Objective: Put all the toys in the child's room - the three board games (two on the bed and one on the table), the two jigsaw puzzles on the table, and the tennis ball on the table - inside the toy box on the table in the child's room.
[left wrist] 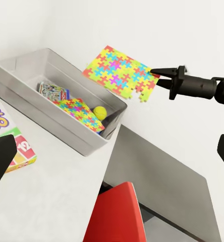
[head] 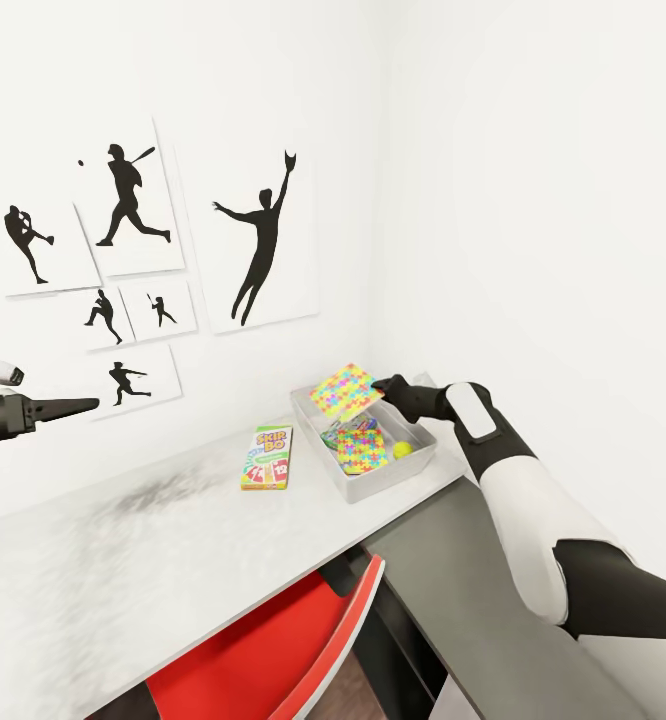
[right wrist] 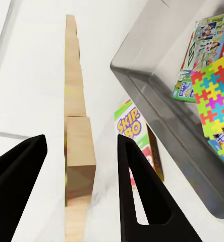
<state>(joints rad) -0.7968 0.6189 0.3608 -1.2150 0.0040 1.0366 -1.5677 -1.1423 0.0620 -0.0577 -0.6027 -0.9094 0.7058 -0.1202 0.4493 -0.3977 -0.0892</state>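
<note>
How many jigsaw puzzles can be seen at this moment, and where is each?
2. One jigsaw puzzle is held edge-on by the right gripper above the toy box; the other puzzle lies inside the box beside the tennis ball.

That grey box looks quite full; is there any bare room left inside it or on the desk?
The toy box has bare floor at its end away from the tennis ball; the ball's end is crowded. The table lies bare beyond the Skip-Bo box, and between them.

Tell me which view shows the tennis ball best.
The left wrist view: the tennis ball lies unobstructed in the toy box beside a jigsaw puzzle. The head view shows it smaller.
</note>
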